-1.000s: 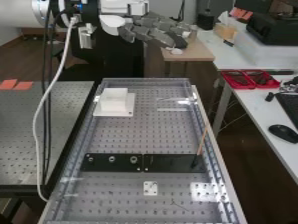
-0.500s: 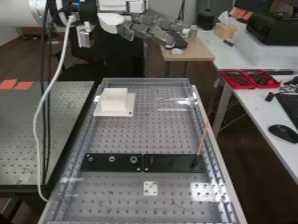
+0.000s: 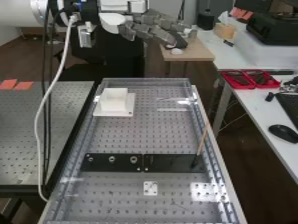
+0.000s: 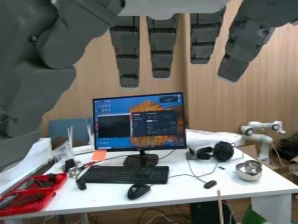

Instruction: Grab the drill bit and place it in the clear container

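The hand [image 3: 154, 29] hangs at the top centre of the frame, above the level of the bench [image 3: 120, 200] and beyond its far edge, pointing right. Its fingers are partly bent, with gaps between them; the thumb stands well apart.

Three round fittings [image 3: 112, 159] sit in the left black plate [image 3: 100, 165], left of centre in the lower half of the frame; whether one is the drill bit cannot be told. A thin rod [image 3: 201, 142] stands tilted at the right end of the right black plate [image 3: 166, 164], its top leaning toward the bench's right edge. The two plates lie end to end, between the side rails.

A clear box-like item [image 3: 174, 109], its outline faint, is near the right rail, right of centre. A white block [image 3: 114, 100] on a square base is near the left rail, upper left of centre. A perforated strip separates the two. A floor gap runs between the bench and the white table [image 3: 266, 115] at right, which bears red trays [image 3: 241, 86] near its left edge.
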Robot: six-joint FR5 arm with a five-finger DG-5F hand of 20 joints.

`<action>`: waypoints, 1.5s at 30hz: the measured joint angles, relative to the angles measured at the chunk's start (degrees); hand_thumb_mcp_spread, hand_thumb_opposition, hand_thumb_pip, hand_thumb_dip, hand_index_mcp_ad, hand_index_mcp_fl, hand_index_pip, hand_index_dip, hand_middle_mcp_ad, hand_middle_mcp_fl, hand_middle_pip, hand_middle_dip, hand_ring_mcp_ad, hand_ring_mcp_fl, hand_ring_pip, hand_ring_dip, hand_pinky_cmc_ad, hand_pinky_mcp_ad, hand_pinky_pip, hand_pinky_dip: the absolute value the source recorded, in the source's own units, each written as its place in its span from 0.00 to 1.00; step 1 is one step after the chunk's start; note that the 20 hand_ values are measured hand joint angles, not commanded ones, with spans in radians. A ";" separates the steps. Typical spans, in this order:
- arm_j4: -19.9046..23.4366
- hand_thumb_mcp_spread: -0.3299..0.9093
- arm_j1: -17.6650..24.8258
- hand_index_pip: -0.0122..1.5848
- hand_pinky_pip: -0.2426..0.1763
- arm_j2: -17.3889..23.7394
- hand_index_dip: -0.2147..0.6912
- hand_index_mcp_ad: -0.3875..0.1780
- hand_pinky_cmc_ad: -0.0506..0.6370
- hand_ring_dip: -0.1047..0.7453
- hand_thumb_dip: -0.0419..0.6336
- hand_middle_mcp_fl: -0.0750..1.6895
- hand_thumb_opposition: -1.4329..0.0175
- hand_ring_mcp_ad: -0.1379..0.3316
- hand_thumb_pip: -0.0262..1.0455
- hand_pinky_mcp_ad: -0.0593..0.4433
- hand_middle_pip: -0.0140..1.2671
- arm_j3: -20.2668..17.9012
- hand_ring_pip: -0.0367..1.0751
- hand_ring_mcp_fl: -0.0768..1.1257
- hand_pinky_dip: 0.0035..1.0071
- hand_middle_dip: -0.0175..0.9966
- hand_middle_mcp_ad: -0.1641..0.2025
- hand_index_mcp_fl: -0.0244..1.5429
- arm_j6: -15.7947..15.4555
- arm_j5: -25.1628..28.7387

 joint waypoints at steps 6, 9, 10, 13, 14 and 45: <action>-0.05 0.53 0.00 0.05 0.36 0.15 0.53 0.58 0.75 0.10 0.16 0.13 0.50 0.73 0.20 0.73 0.12 -0.09 0.13 0.09 0.30 0.15 0.65 0.25 0.00 0.02; -0.05 0.53 0.01 0.05 0.36 0.24 0.52 0.58 0.75 0.10 0.17 0.13 0.50 0.73 0.20 0.73 0.12 -0.18 0.13 0.09 0.30 0.15 0.65 0.25 0.00 0.02; -0.05 0.53 0.01 0.05 0.36 0.26 0.52 0.58 0.75 0.10 0.16 0.13 0.50 0.73 0.20 0.73 0.12 -0.21 0.13 0.09 0.30 0.15 0.65 0.25 0.00 0.02; 0.11 0.53 0.03 0.05 0.37 0.39 0.52 0.58 0.75 0.10 0.16 0.13 0.50 0.73 0.20 0.73 0.12 -0.35 0.13 0.09 0.30 0.15 0.65 0.25 0.13 0.00; 0.14 0.53 0.03 0.05 0.37 0.49 0.52 0.58 0.75 0.10 0.17 0.13 0.50 0.73 0.20 0.73 0.12 -0.44 0.13 0.09 0.30 0.15 0.65 0.25 0.17 0.00; 0.00 0.53 0.07 0.05 0.36 0.58 0.51 0.58 0.75 0.10 0.16 0.13 0.50 0.73 0.20 0.74 0.12 -0.34 0.13 0.09 0.30 0.15 0.65 0.25 1.47 0.64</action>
